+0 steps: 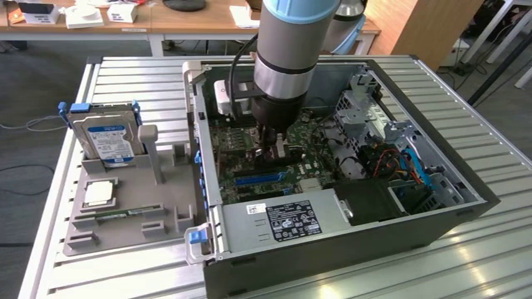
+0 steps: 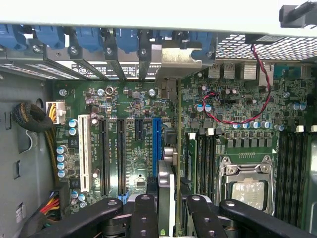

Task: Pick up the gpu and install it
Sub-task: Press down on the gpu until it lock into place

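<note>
Standing on the ribbed metal table (image 1: 124, 68), an open computer case (image 1: 465, 205) lies on its side with the motherboard (image 1: 312, 159) exposed. To the exterior view's left of the case, a grey holder tray (image 1: 124, 233) carries an upright hard drive (image 1: 108, 140) with a blue label, a flat silver chip (image 1: 99, 193) and a short green memory stick (image 1: 116, 215) lying near the tray's near edge. Inside the case, the grey power supply (image 1: 278, 221) sits at the near side, and a drive cage (image 1: 365, 112) with loose orange and blue cables (image 1: 399, 165) crowds the exterior view's right. In the wrist view, a white expansion slot (image 2: 83, 153), black slots (image 2: 120, 156) and a blue slot (image 2: 156, 151) run side by side, a red and black twisted wire (image 2: 237, 119) loops over the board, and the processor socket (image 2: 246, 186) lies between the memory slots (image 2: 203, 168).

The arm reaches down into the middle of the case. The tool (image 2: 167, 218) grips the gpu (image 2: 167, 186) between its black fingers (image 2: 143, 215), holding the thin card edge-on and upright. The card hangs just beside the blue slot, its grey metal bracket (image 2: 176, 59) up against the case's rear wall among the blue slot clips (image 2: 126, 39).
</note>
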